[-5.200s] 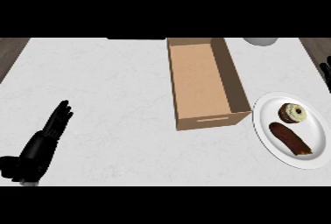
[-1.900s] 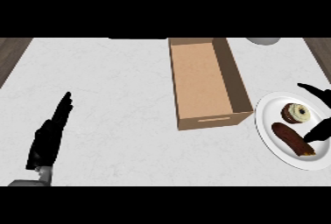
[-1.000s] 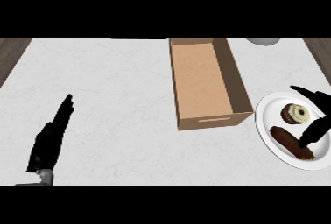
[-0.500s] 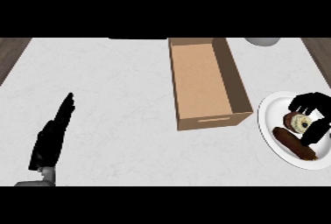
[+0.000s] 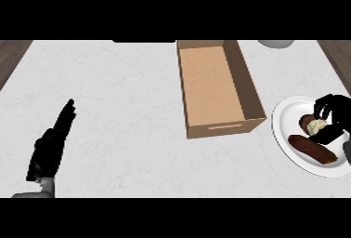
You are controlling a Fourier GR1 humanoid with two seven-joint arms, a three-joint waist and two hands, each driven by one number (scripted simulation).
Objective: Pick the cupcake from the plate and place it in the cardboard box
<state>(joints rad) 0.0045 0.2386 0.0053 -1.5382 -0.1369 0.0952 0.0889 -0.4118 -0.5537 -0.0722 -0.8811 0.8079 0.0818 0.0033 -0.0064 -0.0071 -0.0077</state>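
Our right hand [image 5: 331,114] curls around the cupcake [image 5: 315,125] on the plate [image 5: 286,122], at four o'clock from the box [image 5: 214,88]. We judge it light and crushable, best held by its sides. Our left hand [image 5: 49,148] rests flat at eight o'clock.

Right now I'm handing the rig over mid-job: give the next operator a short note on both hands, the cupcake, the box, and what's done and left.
Right hand: over the plate at the counter's right edge, fingers curled round the cupcake, which sits on the plate, not lifted.
Left hand: open, resting flat on the counter at the lower left, holding nothing.
Cardboard box: open-topped, just left of the plate, nothing inside.
A brown pastry lies on the plate below the cupcake; leave it.
Done: reach and grasp on the cupcake.
Left: lift it, carry it left over the box, release it inside.
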